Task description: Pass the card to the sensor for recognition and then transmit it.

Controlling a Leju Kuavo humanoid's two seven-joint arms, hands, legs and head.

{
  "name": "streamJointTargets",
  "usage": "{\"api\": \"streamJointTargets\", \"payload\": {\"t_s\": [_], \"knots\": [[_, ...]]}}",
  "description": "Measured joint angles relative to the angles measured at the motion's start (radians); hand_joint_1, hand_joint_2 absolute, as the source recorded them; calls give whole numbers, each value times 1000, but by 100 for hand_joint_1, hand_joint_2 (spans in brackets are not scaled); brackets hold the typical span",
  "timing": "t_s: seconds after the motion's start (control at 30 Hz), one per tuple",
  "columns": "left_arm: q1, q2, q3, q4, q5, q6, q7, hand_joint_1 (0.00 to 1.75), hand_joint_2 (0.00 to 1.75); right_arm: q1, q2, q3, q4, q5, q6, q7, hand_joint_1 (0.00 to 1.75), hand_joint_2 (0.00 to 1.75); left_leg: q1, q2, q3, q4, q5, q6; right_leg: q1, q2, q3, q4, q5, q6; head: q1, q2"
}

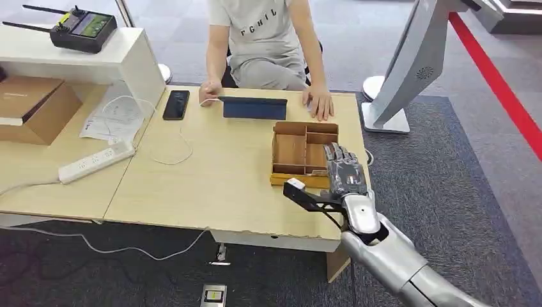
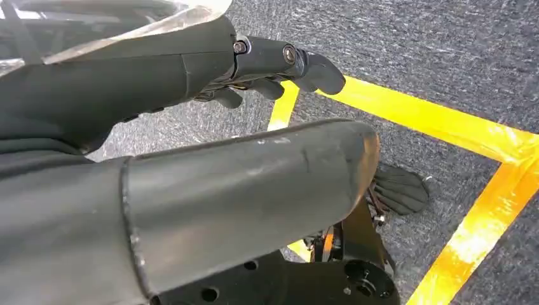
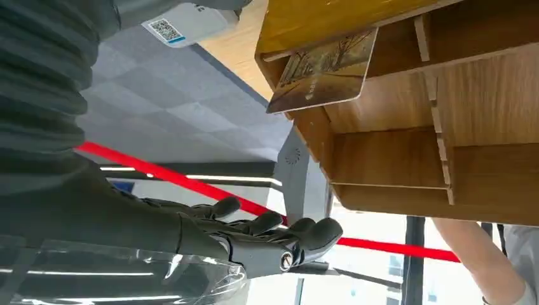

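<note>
Wooden tray [image 1: 289, 151] sits at the counter [image 1: 211, 179] edge within the right arm's reach; the card [image 3: 324, 70] leans in an end compartment, face out — easy to pinch; right hand [image 1: 345, 171] hovers beside the tray, fingers spread, holding nothing; left hand [image 2: 279, 67] hangs over carpet, fingers loosely curled — idle

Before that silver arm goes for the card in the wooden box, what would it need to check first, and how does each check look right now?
1. Card is reachable: ok, it leans in a compartment of the wooden box.
2. Right hand free: ok, fingers spread, holding nothing.
3. Hand lined up with the card: cannot tell; it hovers at the box's right edge.
4. Person's hand out of the way: ok, resting on the table beyond the box.
5. Left hand idle: ok, hanging over the floor.
</note>
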Motion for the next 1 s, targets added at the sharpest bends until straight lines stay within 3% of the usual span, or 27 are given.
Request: {"api": "streamJointTargets", "payload": {"t_s": [0.5,0.53,0.57,1.0], "knots": [[1,0,5,0,15,13,10,0,0,-8,7,-9,58,-33,-2,-26,0,175,0,0,0,0,0,0,0,0,0,0,0,0,0,0],[1,0,6,0,15,14,10,0,0,-8,9,-9,62,-32,-2,-27,0,0,0,0,0,0,0,0,0,0,0,0,0,0,0,0],[1,0,6,0,15,14,10,0,0,-8,9,-9,65,-32,-2,-28,0,175,0,0,0,0,0,0,0,0,0,0,0,0,0,0],[1,0,7,0,16,15,-10,0,0,-17,15,-8,95,-21,-4,-22,0,175,0,0,0,0,0,0,0,0,0,0,0,0,0,0]]}}
